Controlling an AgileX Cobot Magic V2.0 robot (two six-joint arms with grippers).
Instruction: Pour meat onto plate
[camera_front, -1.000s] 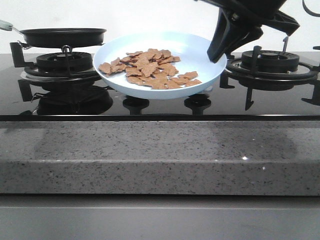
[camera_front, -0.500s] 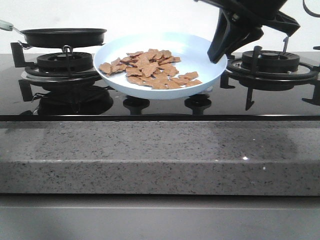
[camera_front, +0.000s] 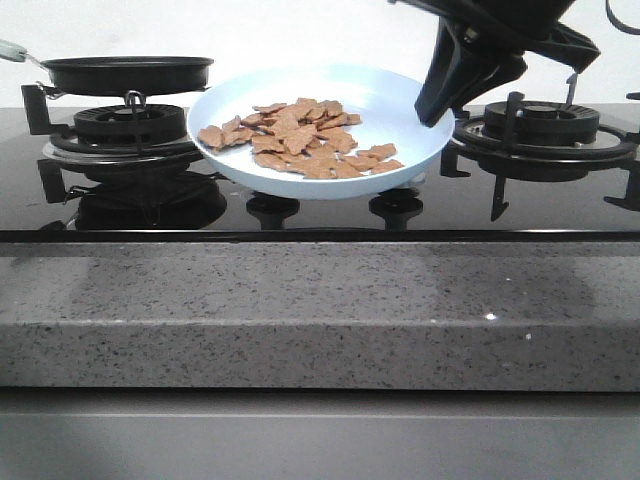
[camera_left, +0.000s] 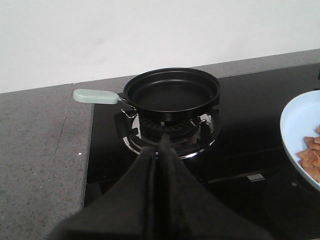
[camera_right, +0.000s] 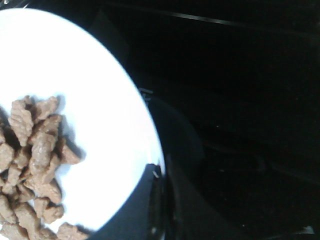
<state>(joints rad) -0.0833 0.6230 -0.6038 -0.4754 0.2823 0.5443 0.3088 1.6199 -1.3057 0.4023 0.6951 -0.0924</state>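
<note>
The round, shallow, pale blue plate is between the two burners of the black glass stove, tilted, carrying a loose pile of reddish-brown meat chips. My right gripper pinches the plate's rim. My left gripper hangs empty, fingers pressed together, near the black frying pan on its burner.
</note>
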